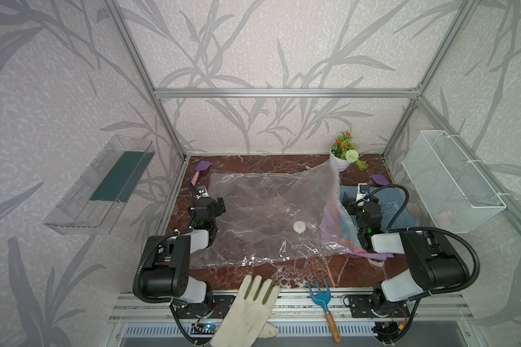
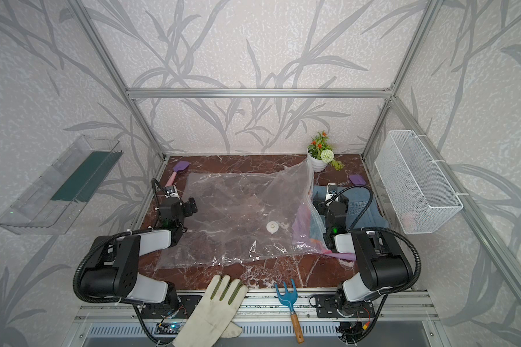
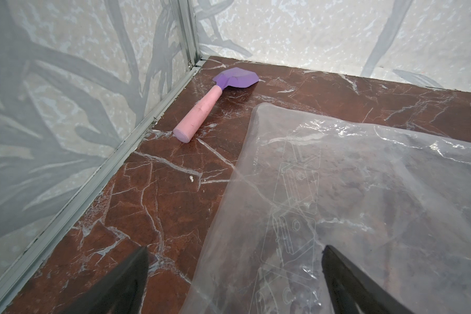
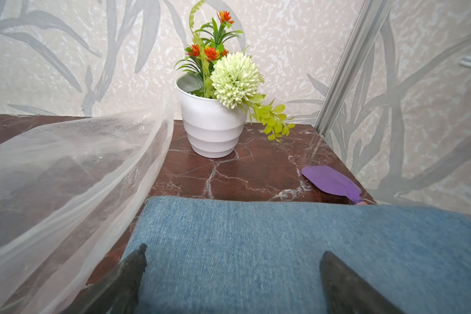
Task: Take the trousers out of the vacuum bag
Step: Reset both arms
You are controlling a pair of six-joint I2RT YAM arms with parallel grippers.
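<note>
Filling the middle of both top views, a red-brown marble tabletop veined in white sits inside an aluminium frame, closed in by pale wallpaper with grey leaves. A clear plastic shelf hangs on the wall at the left of the frame. On the tabletop's upper left lies a purple trowel with a pink handle. Just in front of it the left gripper hovers over the bag's left edge, its fingers spread wide with nothing between them. The vacuum bag lies mostly flat at the centre, its long axis running left to right. Its round white valve faces up right of centre. Its zip-seal mouth points toward the right of the frame, with the upper right corner lifted off the table. At that mouth, lilac, orange and pink trousers show through the plastic, with lilac cloth poking out at the lower right. The denim trousers lie folded on the table outside the bag, further right. The right gripper hangs directly above the denim, its fingers wide apart and gripping nothing. A white flower pot stands at the upper right, and a white wire basket hangs on the right wall. A cream glove and a blue rake rest along the lower edge.
</note>
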